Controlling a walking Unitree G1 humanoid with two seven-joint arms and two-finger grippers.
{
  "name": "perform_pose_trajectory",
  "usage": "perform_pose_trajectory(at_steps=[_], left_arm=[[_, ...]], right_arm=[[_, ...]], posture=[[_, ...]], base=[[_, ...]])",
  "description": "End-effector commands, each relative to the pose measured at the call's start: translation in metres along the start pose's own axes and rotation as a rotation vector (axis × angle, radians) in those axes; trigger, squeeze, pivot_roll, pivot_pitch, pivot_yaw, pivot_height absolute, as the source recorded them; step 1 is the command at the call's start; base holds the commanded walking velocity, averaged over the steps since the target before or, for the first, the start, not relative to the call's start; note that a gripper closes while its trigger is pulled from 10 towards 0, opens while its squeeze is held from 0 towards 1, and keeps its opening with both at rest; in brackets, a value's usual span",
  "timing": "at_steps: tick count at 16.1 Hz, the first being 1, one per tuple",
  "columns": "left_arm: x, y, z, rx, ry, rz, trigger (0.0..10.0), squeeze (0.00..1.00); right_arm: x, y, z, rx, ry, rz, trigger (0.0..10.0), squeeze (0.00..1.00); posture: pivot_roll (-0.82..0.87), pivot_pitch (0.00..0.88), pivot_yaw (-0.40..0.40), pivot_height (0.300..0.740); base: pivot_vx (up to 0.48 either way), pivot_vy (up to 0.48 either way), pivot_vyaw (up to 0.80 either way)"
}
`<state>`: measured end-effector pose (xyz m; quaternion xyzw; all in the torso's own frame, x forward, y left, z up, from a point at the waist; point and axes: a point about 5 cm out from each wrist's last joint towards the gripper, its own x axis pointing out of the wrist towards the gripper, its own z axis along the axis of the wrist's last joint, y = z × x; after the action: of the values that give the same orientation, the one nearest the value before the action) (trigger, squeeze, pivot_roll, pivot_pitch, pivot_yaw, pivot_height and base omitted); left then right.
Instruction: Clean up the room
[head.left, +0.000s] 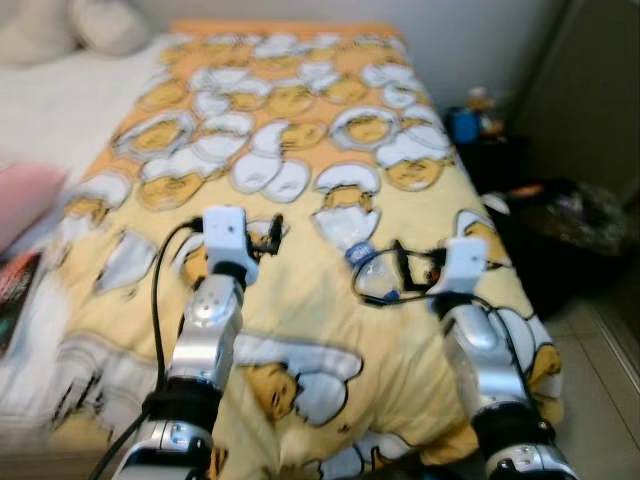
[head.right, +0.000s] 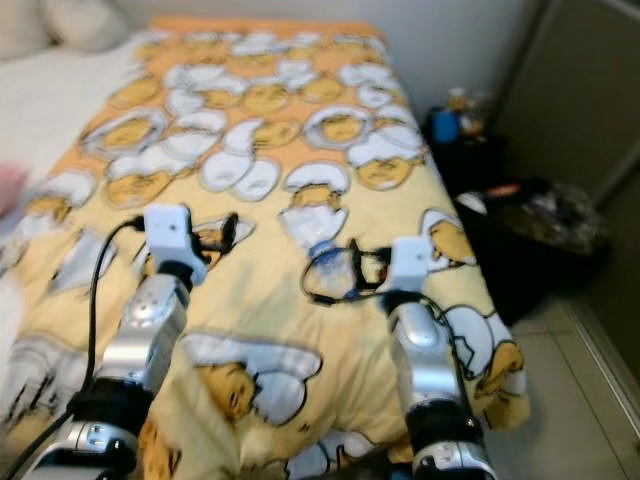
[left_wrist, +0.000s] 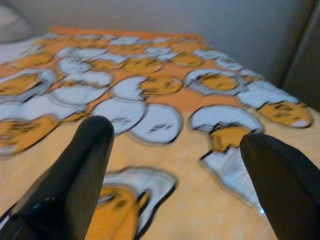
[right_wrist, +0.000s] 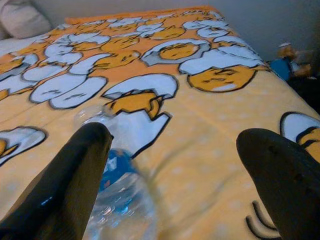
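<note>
Bottle (head.left: 372, 268) lies on the blanket (head.left: 300, 180), just left of my right gripper (right_wrist: 170, 170), fingers spread and empty; left gripper (left_wrist: 175, 165) likewise open. I should centre the bottle between the fingers before closing.

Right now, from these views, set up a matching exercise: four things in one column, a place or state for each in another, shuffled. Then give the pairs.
Things
1. plastic bottle
2. left gripper
3. pillows
4. dark bin

Places or states
A. on the floor beside the bed, holding clutter
B. at the far head of the bed
C. lying on the yellow blanket, just ahead of the right gripper
D. open over the blanket, holding nothing

Pairs: 1-C, 2-D, 3-B, 4-A
</note>
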<state>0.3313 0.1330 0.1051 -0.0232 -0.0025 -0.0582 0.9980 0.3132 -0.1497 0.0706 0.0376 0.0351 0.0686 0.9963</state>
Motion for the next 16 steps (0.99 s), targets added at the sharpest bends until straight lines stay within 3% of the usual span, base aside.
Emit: perform_pose_trajectory(at_steps=[1,4,9,12,14,16], left_arm=[[0.001,-0.011,0.003,-0.003,-0.006,-0.027,10.0,0.0],[-0.002,-0.008,0.002,0.0,-0.003,-0.02,10.0,0.0],[-0.015,-0.001,0.0,0.026,0.006,-0.011,10.0,0.0],[-0.041,0.018,0.003,0.049,0.011,0.029,10.0,0.0],[-0.063,0.029,0.006,0.086,0.019,0.063,10.0,0.0],[-0.077,0.032,0.007,0.104,0.033,0.087,10.0,0.0]], right_arm=[[0.001,-0.008,0.006,-0.035,-0.01,-0.002,10.0,0.0],[0.015,-0.007,0.02,-0.054,-0.025,0.015,10.0,0.0],[0.032,-0.002,0.022,-0.065,0.024,0.022,10.0,0.0],[0.042,0.005,0.018,-0.093,0.069,0.0,10.0,0.0],[0.046,0.01,0.014,-0.103,0.116,0.012,10.0,0.0],[0.047,0.015,0.01,-0.108,0.159,0.036,10.0,0.0]], posture=[[-0.03,0.0,0.004,0.74],[-0.02,0.0,0.003,0.74],[0.03,0.0,-0.004,0.74],[0.14,0.0,-0.023,0.74],[0.23,0.046,-0.044,0.74],[0.27,0.074,-0.062,0.74]], base=[[0.0,0.0,0.0],[0.0,0.0,0.0],[0.0,0.0,0.0],[0.0,0.0,0.0],[0.0,0.0,0.0],[0.0,0.0,0.0]])
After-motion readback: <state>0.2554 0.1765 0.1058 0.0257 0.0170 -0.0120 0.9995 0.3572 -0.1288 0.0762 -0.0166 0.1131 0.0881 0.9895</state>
